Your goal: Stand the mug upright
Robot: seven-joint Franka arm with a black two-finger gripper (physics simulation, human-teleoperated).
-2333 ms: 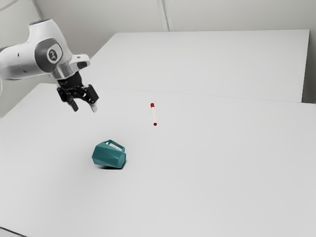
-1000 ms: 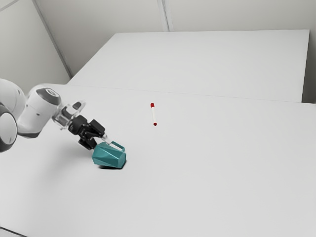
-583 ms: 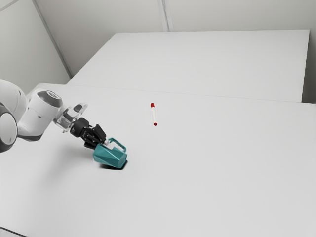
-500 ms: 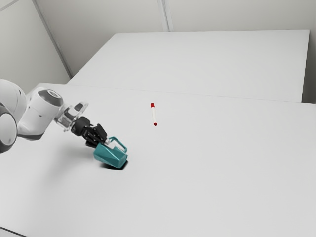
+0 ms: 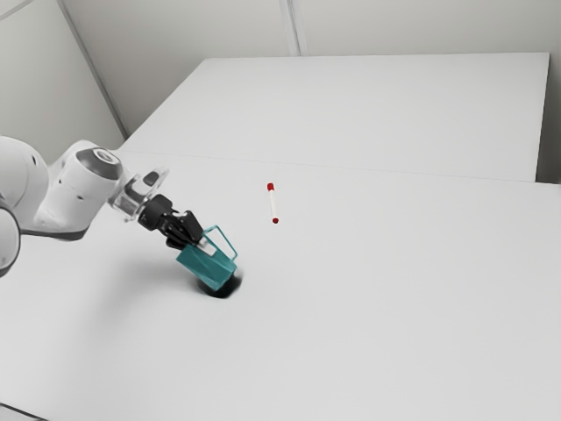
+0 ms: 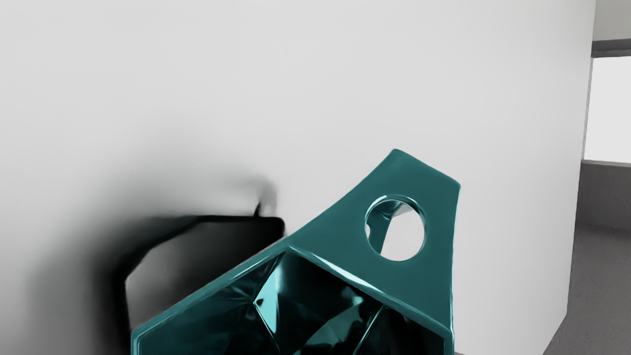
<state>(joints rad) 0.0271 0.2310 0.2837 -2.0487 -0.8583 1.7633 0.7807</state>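
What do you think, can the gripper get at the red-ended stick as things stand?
Probably not right now: the gripper looks shut on the mug, so it would likely have to release it first. Nothing seems to block the way to the stick.

A glossy teal faceted mug (image 6: 320,305) shows its open mouth and dark, reflective interior to the wrist camera; its angular teal handle (image 6: 335,231), pierced by a round opening, juts from the rim; a blurred black shadow (image 6: 197,256) falls beside it on a smooth, pale grey tabletop (image 6: 394,74); past the edge lies a dark grey surface (image 6: 601,276).
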